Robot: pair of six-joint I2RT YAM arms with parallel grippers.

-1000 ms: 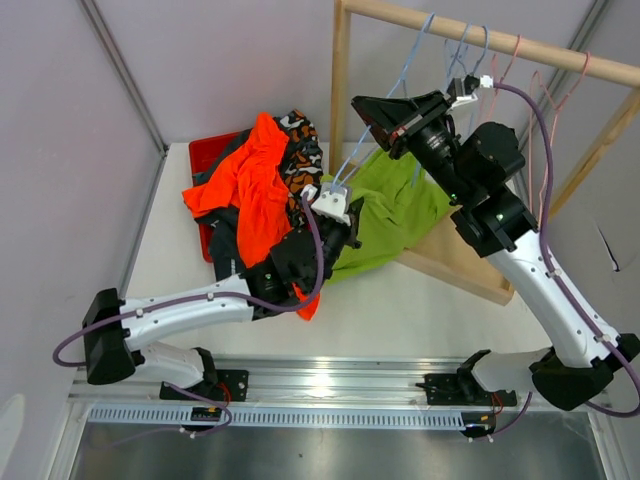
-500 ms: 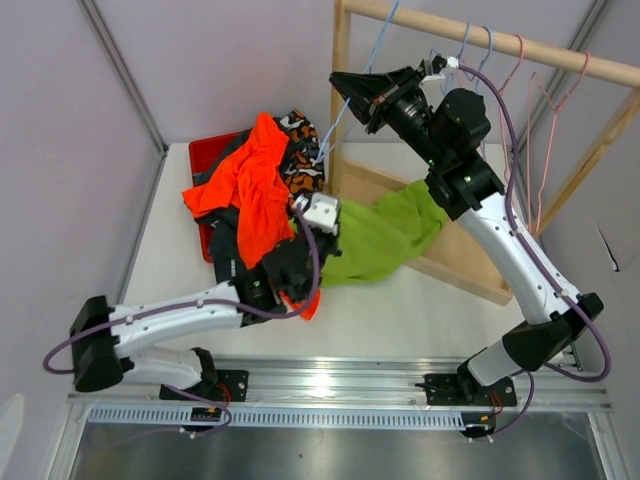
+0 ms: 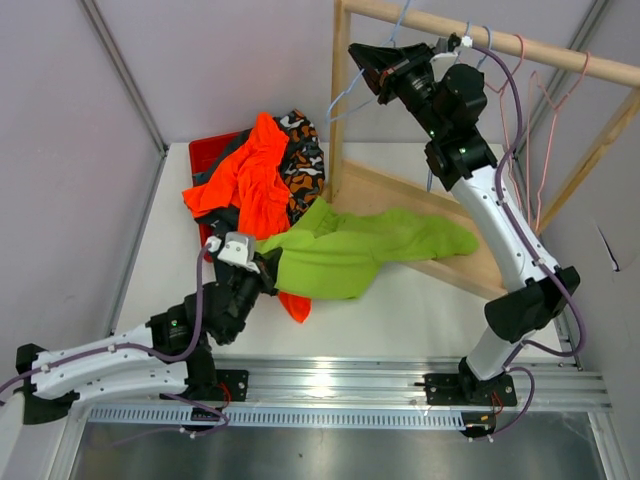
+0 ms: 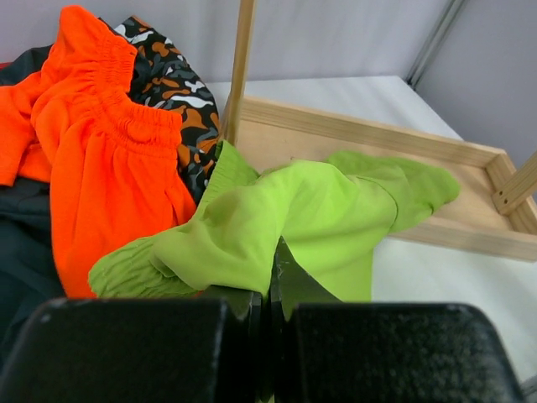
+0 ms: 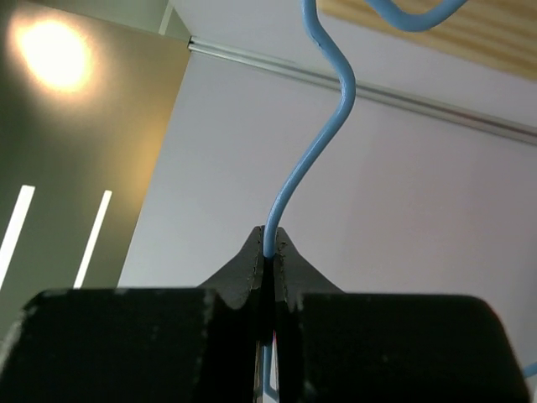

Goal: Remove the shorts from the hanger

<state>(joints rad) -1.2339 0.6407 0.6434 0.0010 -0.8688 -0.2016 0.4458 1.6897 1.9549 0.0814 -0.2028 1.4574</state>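
The lime green shorts [image 3: 350, 262] are held up above the table and the rack's wooden base, free of the hanger. My left gripper [image 3: 266, 264] is shut on their left end, as the left wrist view shows [image 4: 275, 252] with the lime fabric [image 4: 294, 210] pinched between the jaws. My right gripper [image 3: 366, 60] is raised by the rod and shut on the bare blue wire hanger [image 3: 345, 97]. The right wrist view shows the wire [image 5: 315, 151] clamped between the closed jaws [image 5: 270, 239]. Bright orange shorts [image 3: 255, 180], camouflage shorts [image 3: 300, 160] and dark navy shorts [image 3: 222, 235] are piled at the left. Teal shorts are not visible.
A red tray [image 3: 212, 150] lies under the pile at the back left. The wooden rack has a post [image 3: 340, 100], a top rod [image 3: 520, 45] and a base frame [image 3: 450, 265]. Empty blue [image 3: 470, 45] and pink hangers [image 3: 545, 95] hang on the rod.
My left arm pulled back to the near left, dragging the lime shorts off the hanger. My right gripper moved the blue hanger toward the rod.
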